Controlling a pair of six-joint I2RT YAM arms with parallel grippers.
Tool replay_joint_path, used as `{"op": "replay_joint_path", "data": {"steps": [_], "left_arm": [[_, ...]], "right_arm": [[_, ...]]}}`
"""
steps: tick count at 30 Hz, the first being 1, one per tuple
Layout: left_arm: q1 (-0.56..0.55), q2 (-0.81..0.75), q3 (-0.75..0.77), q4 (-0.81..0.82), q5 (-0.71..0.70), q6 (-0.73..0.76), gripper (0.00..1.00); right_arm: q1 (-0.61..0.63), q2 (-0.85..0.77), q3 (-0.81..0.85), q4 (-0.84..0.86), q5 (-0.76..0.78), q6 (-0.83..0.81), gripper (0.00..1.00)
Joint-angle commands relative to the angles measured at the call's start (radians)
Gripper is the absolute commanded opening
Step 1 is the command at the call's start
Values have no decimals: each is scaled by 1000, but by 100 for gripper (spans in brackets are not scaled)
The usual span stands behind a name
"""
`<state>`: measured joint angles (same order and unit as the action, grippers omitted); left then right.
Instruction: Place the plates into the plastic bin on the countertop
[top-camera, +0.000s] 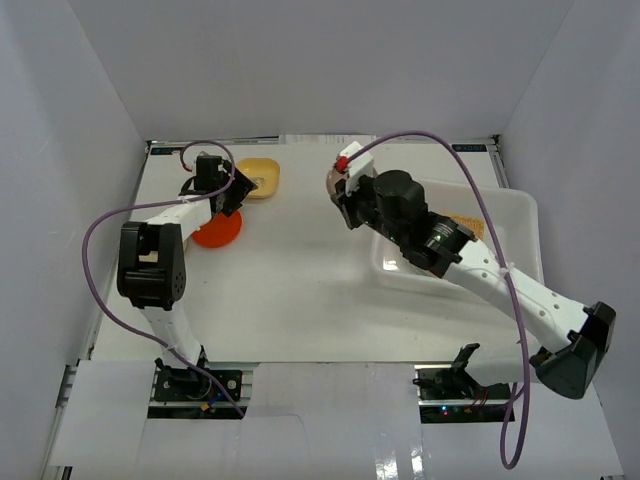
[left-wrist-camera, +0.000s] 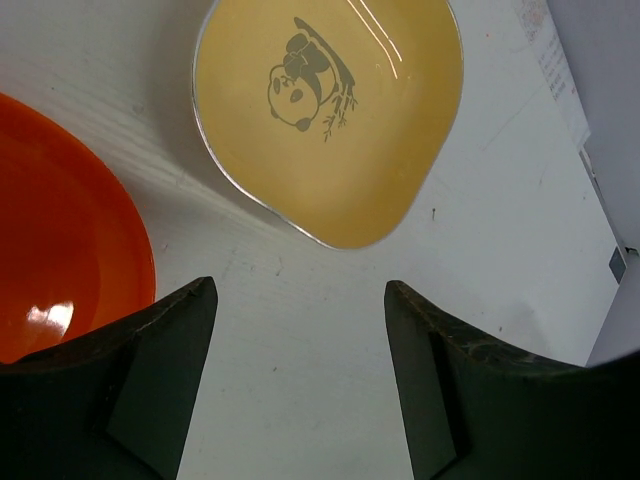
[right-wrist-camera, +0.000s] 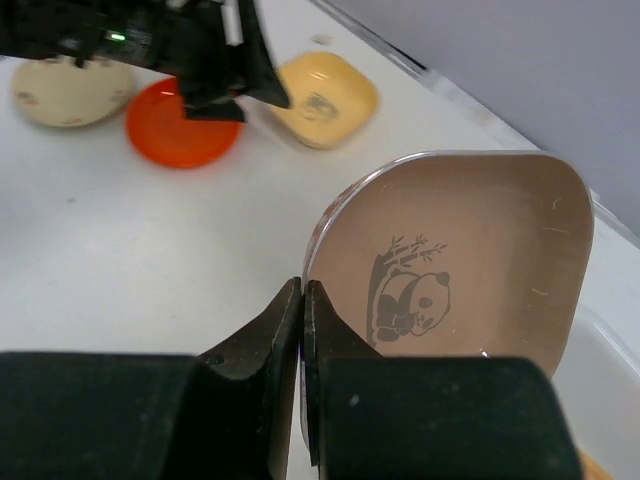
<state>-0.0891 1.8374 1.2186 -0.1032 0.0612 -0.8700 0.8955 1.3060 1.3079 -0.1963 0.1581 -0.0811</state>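
One stiff, probably slick brown plate (right-wrist-camera: 470, 260) sits rim-pinched in the right gripper (right-wrist-camera: 302, 292). The left gripper (left-wrist-camera: 300, 292) gapes, yellow plate (left-wrist-camera: 330, 130) at twelve o'clock.

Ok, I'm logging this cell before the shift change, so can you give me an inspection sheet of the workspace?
Surface: white table, no spills seen.
Job's things: brown plate in the right gripper; orange plate, yellow plate and cream plate on the table; bin holds a tan item.
Clutter: nothing seen.
Grippers: left gripper open over bare table; right gripper shut on the brown plate.
Cables: purple cables loop off both arms.
Surroundings: white walls.
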Motion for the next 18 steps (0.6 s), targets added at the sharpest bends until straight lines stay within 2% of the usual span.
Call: {"op": "replay_joint_path", "data": {"steps": [1, 2, 3, 6, 11, 15, 18], "left_arm": [[-15, 40, 77, -1, 14, -9, 78], [-18, 52, 90, -3, 12, -12, 78], [-24, 78, 102, -4, 11, -14, 78], [-44, 124, 171, -35, 6, -8, 76], [-69, 221, 266, -88, -34, 17, 76], [-81, 275, 335, -135, -46, 31, 76], [-86, 295, 354, -145, -95, 32, 73]], "right_arm": [[-47, -77, -97, -63, 309, 20, 8], [-64, -95, -146, -80, 389, 27, 8], [-119, -109, -169, -98, 403, 40, 8], [-231, -162, -270, -138, 374, 104, 8], [-294, -183, -357, -150, 374, 129, 8], [-358, -151, -386, -140, 314, 139, 8], [-366, -129, -392, -140, 295, 164, 27]]}}
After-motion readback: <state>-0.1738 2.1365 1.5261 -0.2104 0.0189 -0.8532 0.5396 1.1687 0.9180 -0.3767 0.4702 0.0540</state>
